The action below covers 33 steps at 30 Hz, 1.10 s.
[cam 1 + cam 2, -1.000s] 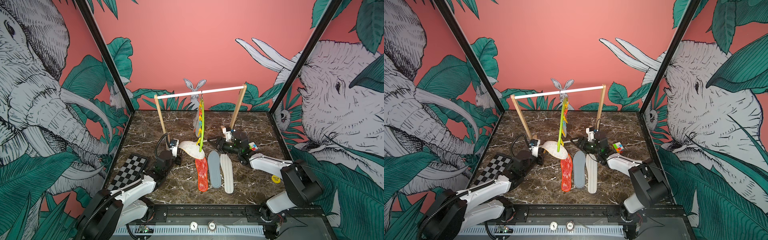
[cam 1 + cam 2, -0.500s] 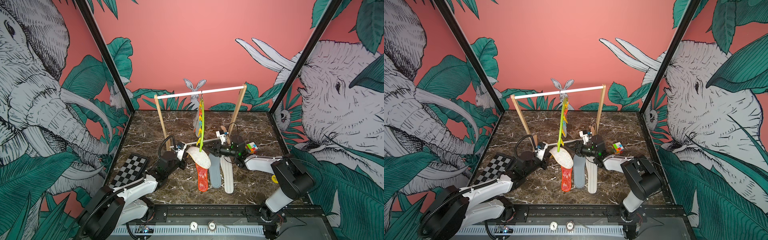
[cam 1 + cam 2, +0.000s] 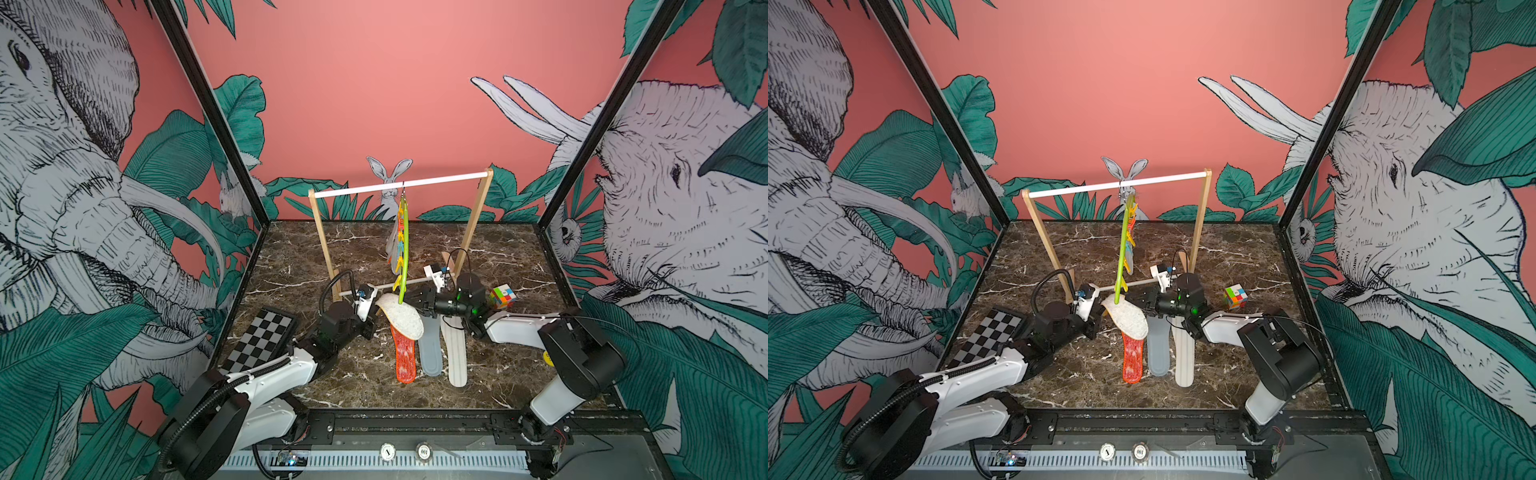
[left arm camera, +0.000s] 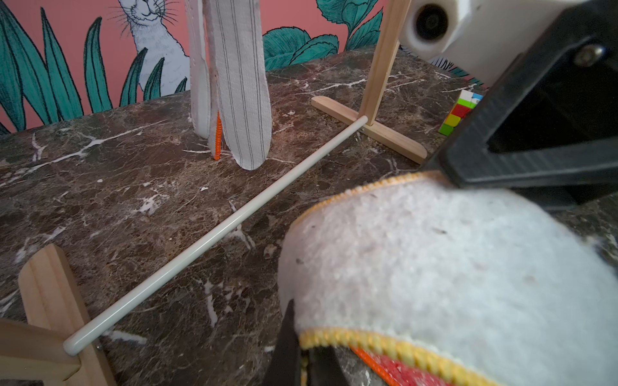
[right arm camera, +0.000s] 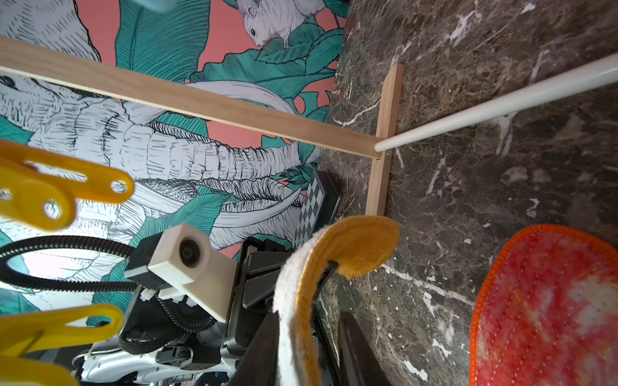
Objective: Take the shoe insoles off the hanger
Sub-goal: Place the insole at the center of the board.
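In both top views the right pincer [image 3: 415, 301] [image 3: 1142, 305] has swung in from beside the rack's post [image 3: 471, 224], where it stood a second ago. It is now at the fuzzy cream insole [image 3: 403, 318] [image 3: 1129, 320], and its jaws have narrowed on the way. The left pincer [image 3: 375, 308] [image 3: 1100, 309] stays pressed together on the insole's end nearer the rack. The insole is held above the desk [image 3: 291, 266], fuzz up. Its long axis runs diagonally from the left pincer toward the near right, crossing over the red-orange insole [image 3: 404, 353]. That one, the grey-blue insole [image 3: 430, 349] and the striped insole [image 3: 455, 353] lie side by side, pointing front to back. The green hanger [image 3: 403, 245] hangs edge-on; whether its tip touches the cream insole cannot be told.

In the left wrist view, black fingers [image 4: 287, 347] pinch the cream insole's yellow stitched rim. Behind, the hanging insoles [image 4: 244, 100] point straight down, tips near the desk.

In the right wrist view the cream insole passes between the right fingers [image 5: 264, 351], with a gap at one side, so it is not yet clamped. The yellow pegs [image 5: 60, 190] nearby grip nothing visible. This looks like a handover or a two-handed set-down, with the hanging insoles left to do.
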### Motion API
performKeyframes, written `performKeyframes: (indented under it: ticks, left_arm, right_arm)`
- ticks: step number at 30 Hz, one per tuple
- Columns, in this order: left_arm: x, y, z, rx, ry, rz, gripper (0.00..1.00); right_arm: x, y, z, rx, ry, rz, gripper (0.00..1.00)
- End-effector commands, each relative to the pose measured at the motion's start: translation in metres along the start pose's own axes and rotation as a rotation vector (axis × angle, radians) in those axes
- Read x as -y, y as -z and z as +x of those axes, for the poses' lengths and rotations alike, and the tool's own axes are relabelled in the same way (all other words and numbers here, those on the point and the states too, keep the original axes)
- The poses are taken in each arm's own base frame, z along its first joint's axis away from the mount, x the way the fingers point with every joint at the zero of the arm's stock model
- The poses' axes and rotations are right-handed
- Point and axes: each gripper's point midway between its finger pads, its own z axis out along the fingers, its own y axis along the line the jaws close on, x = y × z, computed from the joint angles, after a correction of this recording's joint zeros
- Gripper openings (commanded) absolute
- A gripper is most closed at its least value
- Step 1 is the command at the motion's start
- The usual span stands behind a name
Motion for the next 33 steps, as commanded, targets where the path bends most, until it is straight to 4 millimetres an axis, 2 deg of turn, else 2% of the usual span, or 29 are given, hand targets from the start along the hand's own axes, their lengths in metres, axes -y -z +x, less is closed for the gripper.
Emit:
performKeyframes:
  ticks: [1,7,9,10,11,12,14,16,21,30,33]
  left_arm:
    - [0.001,-0.001,-0.010,0.021,-0.011,0.003,0.00]
    - [-0.002,-0.001,-0.011,0.021,0.002,-0.016,0.00]
    - [-0.006,0.000,-0.012,0.019,0.011,-0.039,0.19]
    - [-0.008,0.001,-0.011,0.016,0.016,-0.054,0.35]
    - [-0.011,0.002,-0.012,0.018,0.021,-0.074,0.47]
    - [-0.014,0.003,-0.012,0.019,0.024,-0.088,0.55]
    - [-0.018,0.006,-0.012,0.016,0.027,-0.116,0.66]
    - [-0.023,0.010,-0.010,0.014,0.028,-0.142,0.72]
    - [-0.037,0.021,-0.003,-0.009,0.055,-0.230,0.80]
    - [-0.066,0.051,0.016,-0.034,0.177,-0.415,0.80]
    - [-0.072,0.062,0.015,-0.021,0.198,-0.456,0.80]
  right_arm:
    - [-0.017,0.000,0.001,0.005,0.044,-0.041,0.24]
    - [-0.016,-0.002,0.004,0.002,0.034,-0.032,0.08]
    - [-0.013,-0.002,0.004,0.006,0.026,-0.019,0.01]
    - [-0.011,-0.002,0.004,0.006,0.021,-0.013,0.00]
    - [-0.020,0.002,0.003,0.014,0.037,-0.025,0.00]
    - [-0.020,0.003,0.003,0.017,0.040,-0.020,0.00]
    - [-0.017,0.006,0.005,0.021,0.043,-0.001,0.00]
    - [-0.014,0.010,0.008,0.020,0.051,0.028,0.00]
    - [-0.001,0.022,0.015,0.014,0.071,0.129,0.00]
    - [0.017,0.029,0.019,0.041,0.024,0.205,0.00]
    - [0.022,0.028,0.023,0.059,-0.004,0.225,0.00]
